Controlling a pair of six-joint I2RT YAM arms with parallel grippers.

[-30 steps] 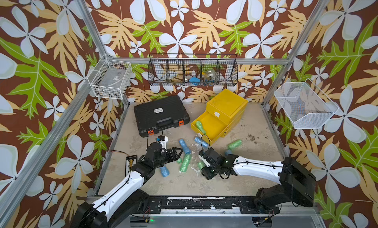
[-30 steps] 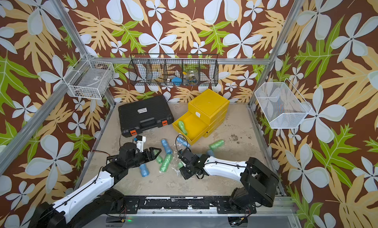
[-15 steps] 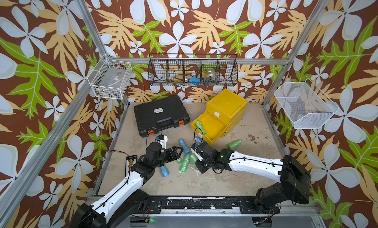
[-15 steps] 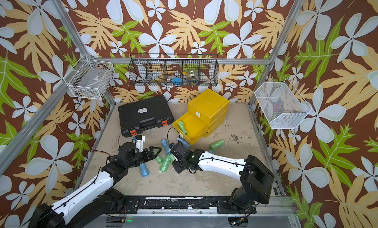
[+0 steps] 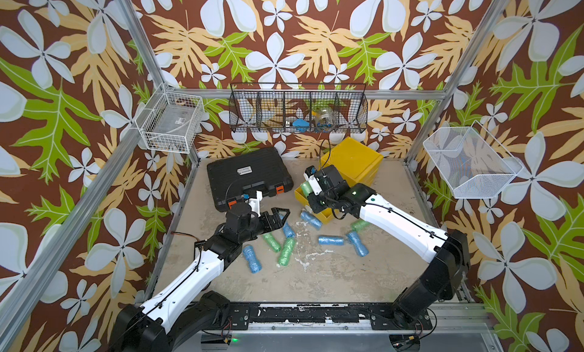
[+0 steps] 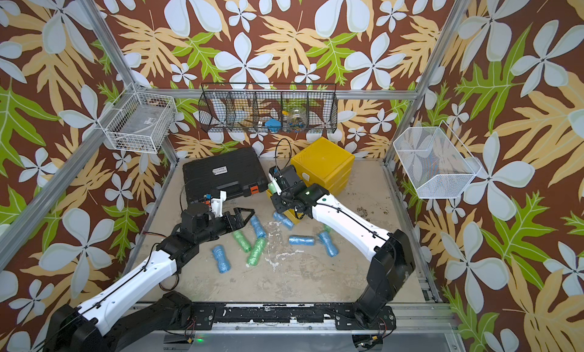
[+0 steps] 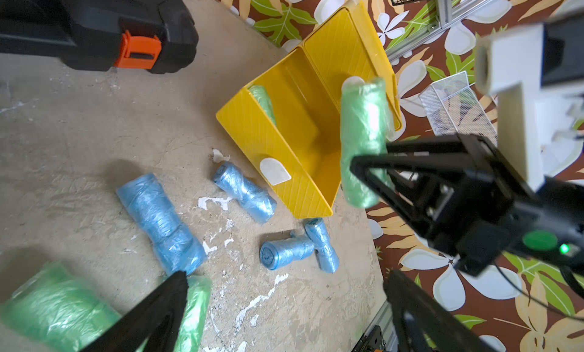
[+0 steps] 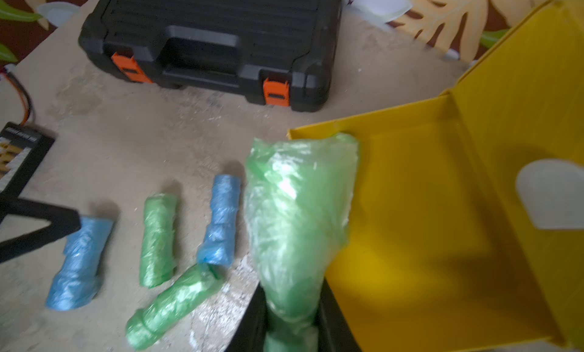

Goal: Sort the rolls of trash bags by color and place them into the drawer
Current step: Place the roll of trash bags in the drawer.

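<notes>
1. My right gripper (image 8: pixel 290 309) is clamped on the end of a green roll (image 8: pixel 297 208), held above the open yellow drawer (image 8: pixel 426 192), near its rim.
2. I'd carry it deeper over the drawer, toward the stored green roll (image 7: pixel 262 102) in its corner, lower it, then release, so it cannot topple out.
3. My left gripper (image 5: pixel 278 220) hangs, fingers wide apart, over loose rolls (image 5: pixel 286 251) just outside the drawer.

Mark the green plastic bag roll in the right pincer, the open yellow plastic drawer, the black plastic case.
Green plastic bag roll (image 8: pixel 297 214): right wrist view, middle.
Open yellow plastic drawer (image 8: pixel 410 208): right wrist view, interior.
Black plastic case (image 5: pixel 252 180): in a top view, lid.
</notes>
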